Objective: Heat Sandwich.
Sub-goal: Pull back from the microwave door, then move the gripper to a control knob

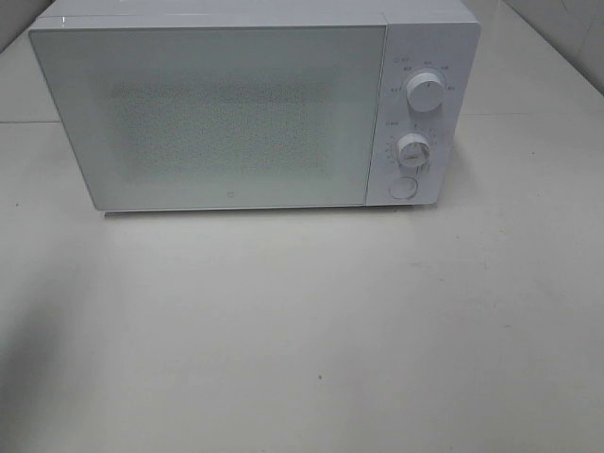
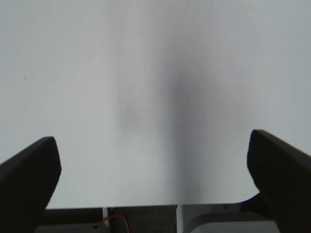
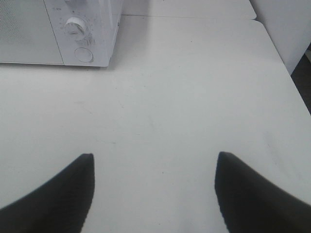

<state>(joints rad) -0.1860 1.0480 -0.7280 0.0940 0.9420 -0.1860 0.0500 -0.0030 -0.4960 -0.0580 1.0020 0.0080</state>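
The microwave (image 1: 236, 104) is sitting shut at the far side, no sandwich is showing, and the left gripper (image 2: 153, 145) and right gripper (image 3: 154, 160) are gaping wide and empty, so progress is looking unclear.

We see our right gripper (image 3: 155, 156) with its dark fingers (image 3: 58, 199) spread wide over the white table (image 3: 194, 97). Farther off to the left stands the white microwave (image 3: 29, 34), its knob (image 3: 75, 25) above a round button (image 3: 83, 54).
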